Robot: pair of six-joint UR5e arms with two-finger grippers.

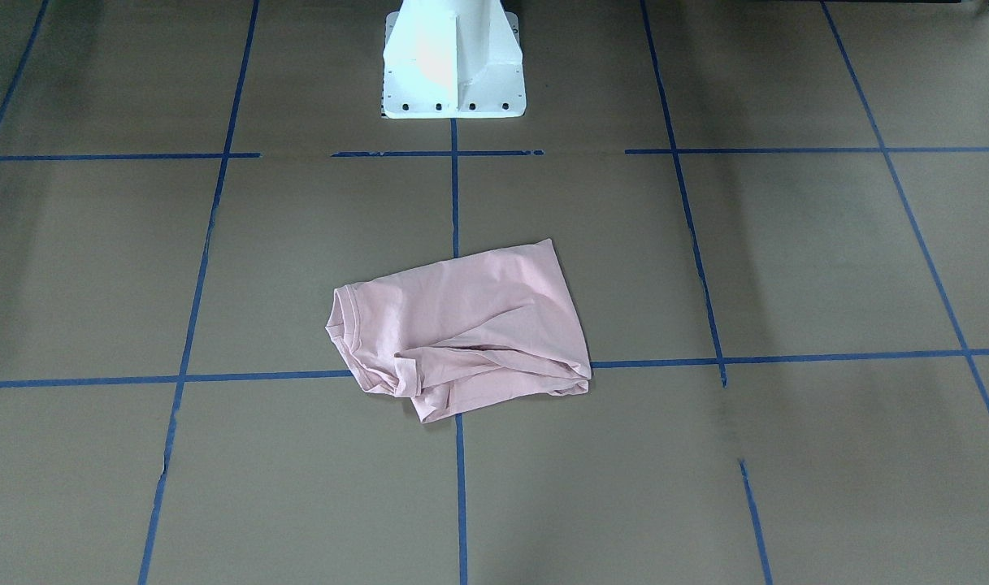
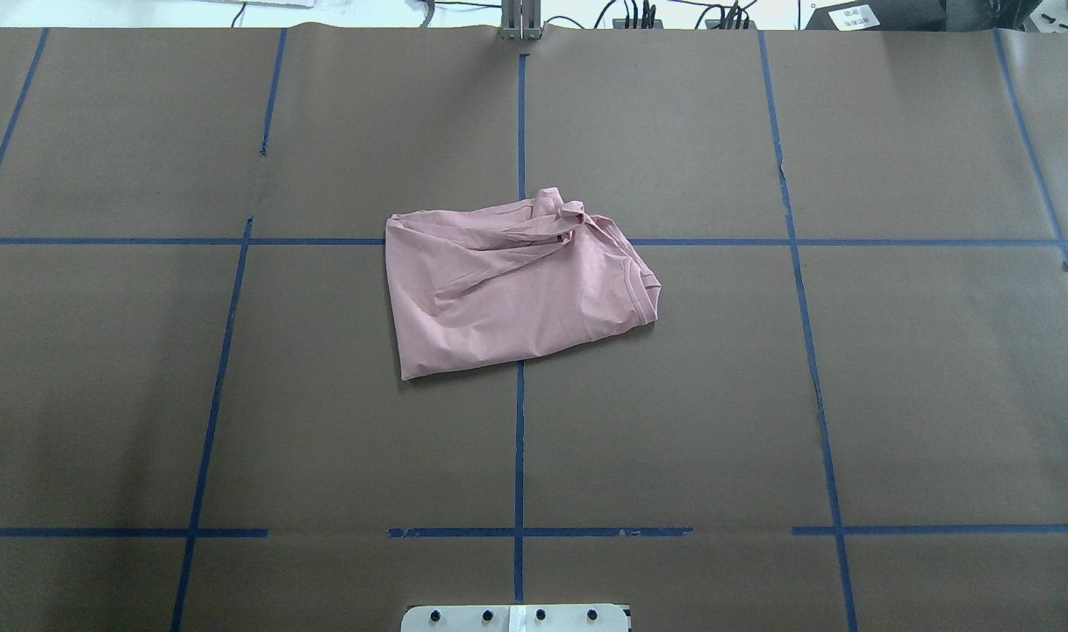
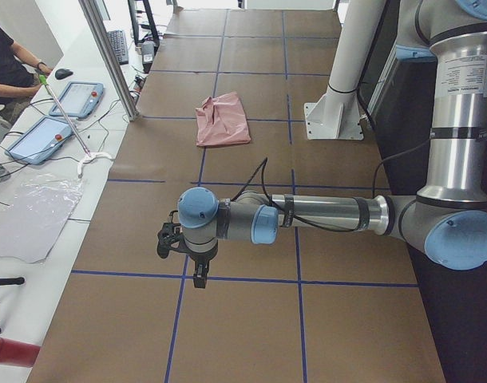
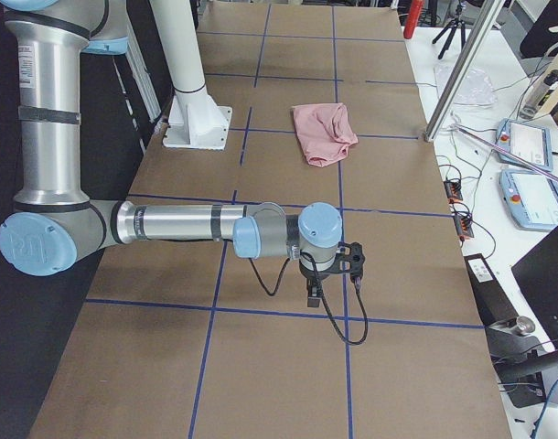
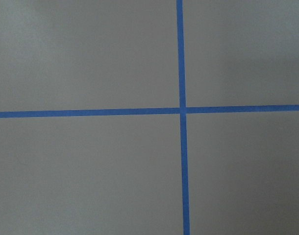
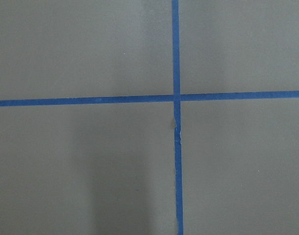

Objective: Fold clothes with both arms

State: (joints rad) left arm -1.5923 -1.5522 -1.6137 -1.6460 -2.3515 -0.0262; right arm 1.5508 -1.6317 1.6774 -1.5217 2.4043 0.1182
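Brown table (image 2: 937,395) bare under both grippers—jaw states can't be told; T-shirt (image 2: 516,285) lies well off, roughly folded—next needs a reach.

Brown paper-covered table (image 2: 674,395) with blue tape grid (image 2: 519,439); white side bench (image 3: 60,199).

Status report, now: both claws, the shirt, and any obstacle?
Left claw and right claw: over bare table, away from shirt, state unreadable. Pale pink cotton T-shirt: crumpled, roughly folded, mid-table. Nothing in the way.
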